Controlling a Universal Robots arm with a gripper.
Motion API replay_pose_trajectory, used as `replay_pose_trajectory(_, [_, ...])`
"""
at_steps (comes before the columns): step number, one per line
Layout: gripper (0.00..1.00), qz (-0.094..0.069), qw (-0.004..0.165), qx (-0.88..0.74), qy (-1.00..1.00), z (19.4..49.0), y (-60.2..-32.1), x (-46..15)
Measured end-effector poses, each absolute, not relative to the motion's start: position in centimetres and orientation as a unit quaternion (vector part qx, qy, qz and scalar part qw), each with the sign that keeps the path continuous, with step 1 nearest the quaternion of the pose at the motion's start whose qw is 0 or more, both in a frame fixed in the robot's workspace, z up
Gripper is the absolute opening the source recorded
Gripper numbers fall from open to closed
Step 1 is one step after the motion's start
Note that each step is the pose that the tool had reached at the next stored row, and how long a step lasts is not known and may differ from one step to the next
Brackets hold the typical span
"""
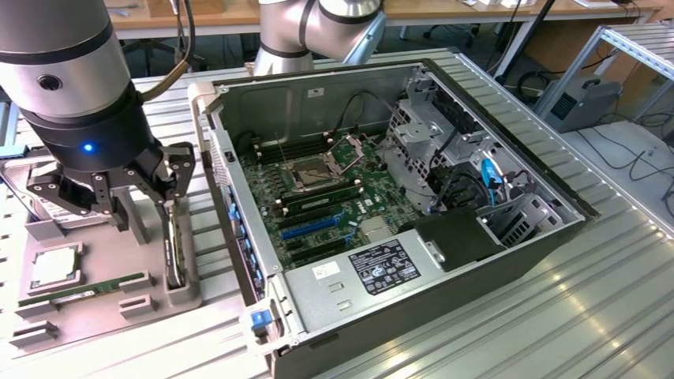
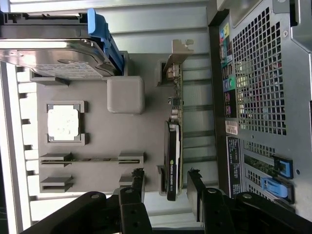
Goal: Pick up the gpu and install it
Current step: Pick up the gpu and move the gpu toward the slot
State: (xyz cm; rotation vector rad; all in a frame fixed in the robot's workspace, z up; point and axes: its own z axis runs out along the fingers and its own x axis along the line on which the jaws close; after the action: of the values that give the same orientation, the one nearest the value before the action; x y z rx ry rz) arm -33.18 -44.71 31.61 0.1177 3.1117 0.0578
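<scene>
GPU (image 2: 173,146) (image 1: 175,254), a small thin dark card with a black plastic cooler on one face and a silver metal bracket at one end, stands on its long edge in a slot of a matte grey moulded parts tray (image 2: 122,131) (image 1: 106,312), along the tray's side nearest the computer case. The black gripper (image 2: 165,173) (image 1: 147,209) hangs over the cooler end with its fingers (image 2: 138,181) spread wide, one on each side of the card, a gap showing on both sides in the wrist view. On the same tray lie a square silver processor chip (image 2: 63,122) (image 1: 55,267), a narrow green memory stick (image 1: 84,288) and a shiny silver hard drive in a blue plastic carrier (image 2: 53,56). Just beside the tray lies an open grey steel computer case (image 1: 348,312) (image 2: 258,73), its rear panel perforated, with a green motherboard (image 1: 316,197) inside. Everything rests on a ribbed, reflective aluminium table (image 1: 526,316). Beyond it are wooden desks (image 1: 211,16), and cables trail over a pale floor (image 1: 642,158) at the exterior view's right.
</scene>
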Motion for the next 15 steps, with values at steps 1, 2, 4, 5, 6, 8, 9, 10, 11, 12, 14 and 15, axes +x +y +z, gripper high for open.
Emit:
replay_pose_trajectory(1, [0.48, 0.019, 0.014, 0.038, 0.999, 31.57, -44.71, -33.18])
replay_pose_trajectory(2, [0.48, 0.019, 0.014, 0.038, 0.999, 31.53, -44.71, -33.18])
replay_pose_trajectory(4, [0.48, 0.019, 0.014, 0.038, 0.999, 31.48, -44.71, -33.18])
replay_pose_trajectory(5, [0.48, 0.019, 0.014, 0.038, 0.999, 31.44, -44.71, -33.18])
replay_pose_trajectory(6, [0.48, 0.019, 0.014, 0.038, 0.999, 31.42, -44.71, -33.18])
replay_pose_trajectory(8, [0.48, 0.019, 0.014, 0.038, 0.999, 31.35, -44.71, -33.18])
replay_pose_trajectory(9, [0.48, 0.019, 0.014, 0.038, 0.999, 31.33, -44.71, -33.18])
replay_pose_trajectory(10, [0.48, 0.019, 0.014, 0.038, 0.999, 31.3, -44.71, -33.18])
replay_pose_trajectory(11, [0.48, 0.019, 0.014, 0.038, 0.999, 31.28, -44.71, -33.18])
replay_pose_trajectory(12, [0.48, 0.019, 0.014, 0.038, 0.999, 31.25, -44.71, -33.18])
replay_pose_trajectory(14, [0.48, 0.019, 0.014, 0.038, 0.999, 31.15, -44.71, -33.18])
replay_pose_trajectory(15, [0.48, 0.019, 0.014, 0.038, 0.999, 31.13, -44.71, -33.18])
